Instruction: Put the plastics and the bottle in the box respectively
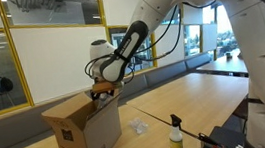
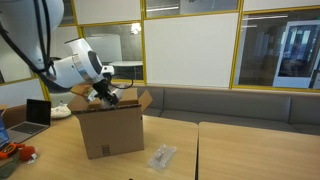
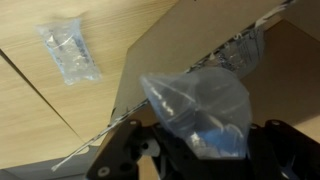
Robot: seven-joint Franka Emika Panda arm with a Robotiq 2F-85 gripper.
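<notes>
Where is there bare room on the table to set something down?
Bare wooden tabletop stretches beyond the crumpled clear plastic bag and yellow black-capped bottle, toward the far end. Crowded: over the brown cardboard box, where the pincer holds another clear plastic wrapper.

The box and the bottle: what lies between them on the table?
A clear plastic bag lies between the box and the bottle, shown in an exterior view.
</notes>
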